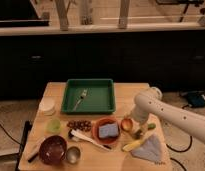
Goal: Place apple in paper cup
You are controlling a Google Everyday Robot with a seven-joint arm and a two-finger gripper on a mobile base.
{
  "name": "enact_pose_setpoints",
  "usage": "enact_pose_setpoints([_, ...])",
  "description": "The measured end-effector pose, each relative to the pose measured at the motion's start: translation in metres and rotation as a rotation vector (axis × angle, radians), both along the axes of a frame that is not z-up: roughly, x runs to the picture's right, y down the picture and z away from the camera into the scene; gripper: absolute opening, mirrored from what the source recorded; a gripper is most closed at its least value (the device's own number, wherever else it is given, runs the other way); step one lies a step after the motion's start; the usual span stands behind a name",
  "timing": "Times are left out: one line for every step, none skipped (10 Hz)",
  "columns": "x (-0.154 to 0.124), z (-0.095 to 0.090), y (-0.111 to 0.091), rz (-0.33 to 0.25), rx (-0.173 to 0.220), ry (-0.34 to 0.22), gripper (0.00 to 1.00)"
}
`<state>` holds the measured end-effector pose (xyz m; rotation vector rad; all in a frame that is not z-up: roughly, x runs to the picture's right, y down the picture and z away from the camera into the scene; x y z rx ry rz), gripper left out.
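The apple (127, 124), small and orange-red, sits on the wooden table (126, 92) just right of the red plate (98, 138). My gripper (137, 130) hangs from the white arm (161, 112) that reaches in from the right. It is low over the table, right next to the apple's right side. A white paper cup (47, 106) stands near the table's left edge, far from the gripper.
A green tray (103, 100) with a fork lies at the back. The red plate holds a blue sponge (108, 130). A banana (132, 145), a green cucumber (149, 126) and a grey cloth (152, 148) lie by the gripper. Grapes (78, 125), a green cup (54, 125), a dark bowl (52, 149) and a metal cup (72, 154) are at the front left.
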<state>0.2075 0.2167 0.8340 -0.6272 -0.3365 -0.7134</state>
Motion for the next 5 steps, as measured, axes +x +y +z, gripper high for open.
enact_pose_setpoints([0.001, -0.001, 0.001, 0.002, -0.001, -0.002, 0.80])
enact_pose_setpoints([0.001, -0.004, -0.001, 0.007, 0.005, -0.011, 0.80])
enact_pose_setpoints([0.000, -0.008, -0.004, 0.011, 0.012, -0.022, 0.80])
enact_pose_setpoints([-0.001, -0.012, -0.008, 0.013, 0.021, -0.039, 0.80])
enact_pose_setpoints([-0.003, -0.013, -0.010, 0.011, 0.024, -0.051, 0.80])
